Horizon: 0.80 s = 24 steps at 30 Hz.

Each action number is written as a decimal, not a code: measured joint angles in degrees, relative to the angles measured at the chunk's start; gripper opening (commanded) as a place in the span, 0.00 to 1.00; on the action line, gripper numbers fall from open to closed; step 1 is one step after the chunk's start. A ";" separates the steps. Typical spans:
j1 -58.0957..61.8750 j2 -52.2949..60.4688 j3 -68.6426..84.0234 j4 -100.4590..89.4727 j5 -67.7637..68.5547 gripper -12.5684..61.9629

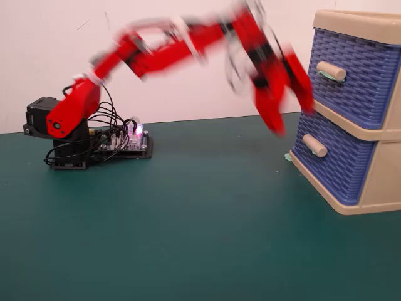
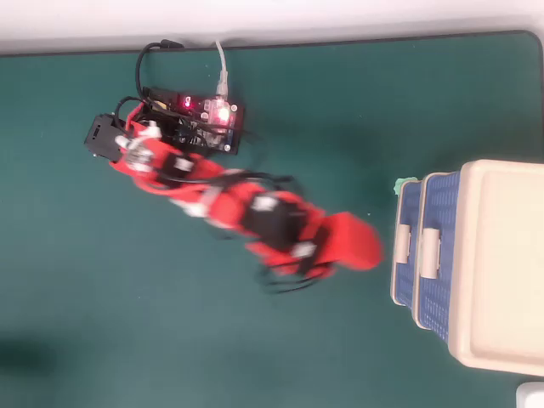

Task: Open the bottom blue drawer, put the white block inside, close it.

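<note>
Blue woven plastic is facing me: the bottom drawer (image 1: 335, 160) is sitting pushed into its beige frame (image 1: 382, 182), front nearly flush, directly beneath the upper drawer (image 1: 351, 75). Its plain beige handle (image 1: 314, 145) is projecting toward the arm. In the overhead view the same drawer (image 2: 405, 246) is showing only a narrow strip past the cabinet top (image 2: 501, 263), at about three o'clock from my gripper (image 2: 361, 246).

My gripper (image 1: 285, 94) is hanging in the air, just beside the upper drawer's front and above the lower handle, touching nothing that I can confirm. Motion blur is smearing the jaws in both views; two prongs seem to be standing apart, but I cannot tell the state reliably. Nothing is visible between them.

White block: not visible in either view. With the drawer in, I am judging it to be inside, though this is unconfirmed.

Handling assessment: the drawer is appearing light, stiff and free-sliding. The round handle is smooth and could slip; it is the only sound hold for pulling, while a flat push on the front panel suffices for closing. The task is appearing essentially finished.

A small green scrap (image 2: 405, 184) is lying by the cabinet's corner.
</note>
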 measured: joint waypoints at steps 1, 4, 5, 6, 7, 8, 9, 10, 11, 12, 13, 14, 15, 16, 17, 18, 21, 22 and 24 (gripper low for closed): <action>2.55 4.31 -0.62 4.13 0.00 0.63; 12.30 17.14 0.18 12.39 -0.70 0.63; 16.08 20.04 2.64 13.54 -2.02 0.63; 21.88 23.82 7.12 14.50 -5.19 0.63; 25.93 25.84 10.11 14.77 -7.73 0.63; 30.41 28.04 15.73 14.77 -11.16 0.62; 35.07 30.23 23.82 14.77 -15.64 0.62; 41.57 32.61 34.80 14.77 -23.55 0.62; 44.74 33.93 39.90 14.77 -28.74 0.62; 47.81 35.16 46.05 14.24 -34.19 0.62; 50.80 36.30 53.26 13.80 -40.17 0.62; 54.93 37.53 62.40 12.22 -48.34 0.62; 57.04 37.79 66.18 10.72 -52.47 0.62; 58.80 38.14 71.02 8.70 -55.37 0.62; 60.73 39.02 76.90 6.86 -57.22 0.62; 62.93 40.17 84.55 4.22 -58.62 0.63; 65.13 44.12 95.80 0.35 -58.54 0.63; 65.65 47.02 102.92 0.53 -58.62 0.62; 66.27 52.12 106.44 -0.09 -58.54 0.62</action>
